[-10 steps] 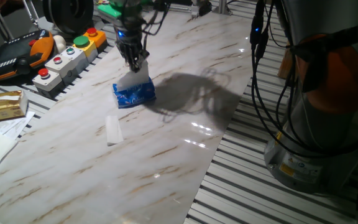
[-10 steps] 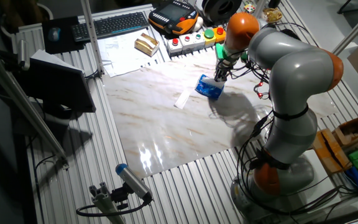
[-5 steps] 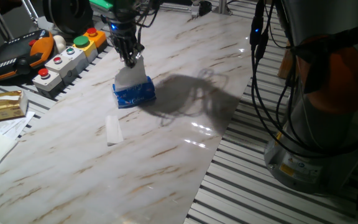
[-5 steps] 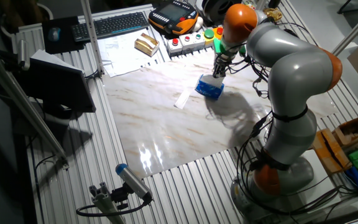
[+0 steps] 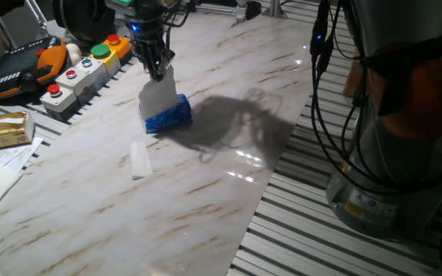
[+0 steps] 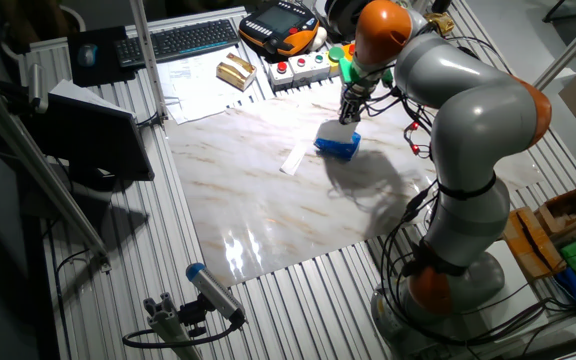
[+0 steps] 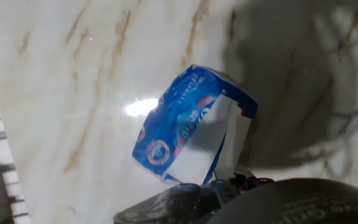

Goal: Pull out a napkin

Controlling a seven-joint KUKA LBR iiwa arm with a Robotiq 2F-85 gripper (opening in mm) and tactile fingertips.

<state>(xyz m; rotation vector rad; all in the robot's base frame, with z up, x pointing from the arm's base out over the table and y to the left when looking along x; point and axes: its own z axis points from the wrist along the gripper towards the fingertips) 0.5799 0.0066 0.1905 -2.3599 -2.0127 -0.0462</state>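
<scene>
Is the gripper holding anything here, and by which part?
Yes. The gripper is shut on the napkin's top edge; the sheet's lower end is still in the blue packet.

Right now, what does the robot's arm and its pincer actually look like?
The arm is a chain of thick, rounded silver-grey segments with orange joint bands and an orange cap near the wrist. Black cables hang in loops beside its base. The pincer is small and dark, with two slim black fingers, a blue light glowing just above them and a green part higher up. No readable markings are visible.
</scene>
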